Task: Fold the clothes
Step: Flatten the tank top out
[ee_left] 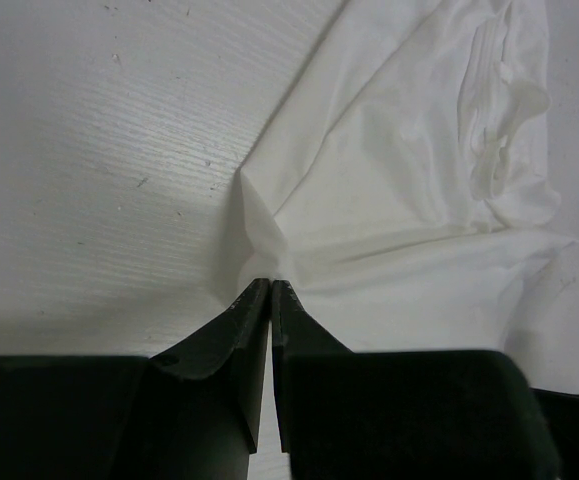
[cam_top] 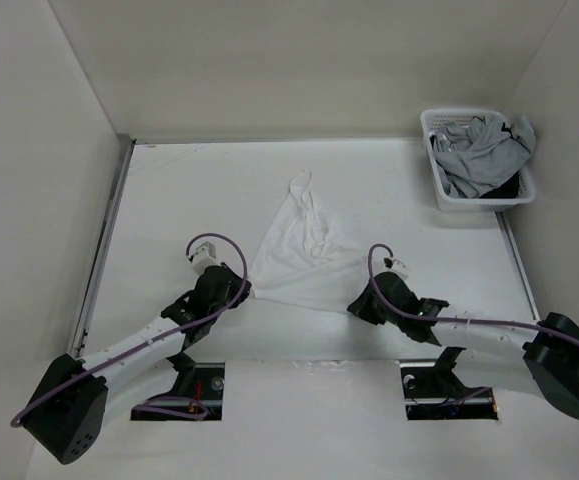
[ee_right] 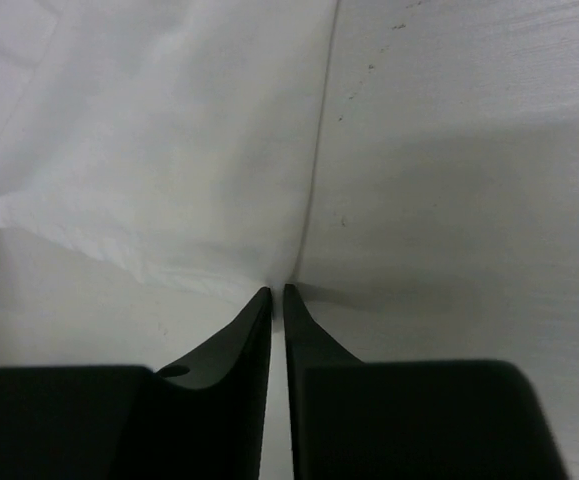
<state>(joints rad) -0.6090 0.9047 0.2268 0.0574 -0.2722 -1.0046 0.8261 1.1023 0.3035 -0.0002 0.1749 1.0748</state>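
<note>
The left jaws, at the end of the left arm, are pressed together on a corner of the clothes. In the left wrist view the dark fingertips meet with only a hairline slit between them. A small peak of the clothes is pinched right at their tips. From that pinch the white garment fans out ahead of these jaws and off to their right. It lies on the tabletop, with a bunch of wrinkles farther out. Bare tabletop lies ahead of these jaws and to their left.

The right jaws, on the right arm, are likewise drawn almost together, with a thin slit between the fingertips. The garment's other near corner runs down to a point exactly at their tips and appears nipped there. From these jaws the clothes spread ahead and to their left. The straight side edge runs away almost directly ahead of the slit, with bare tabletop to the right of it.

From above, the garment forms a rough triangle between the two sets of jaws. Its near edge reaches from one pinch to the other, and it narrows to a crumpled tip well beyond both.

Far beyond the right jaws and off to their right stands a white basket. It holds grey garments and sits well apart from the white one.
</note>
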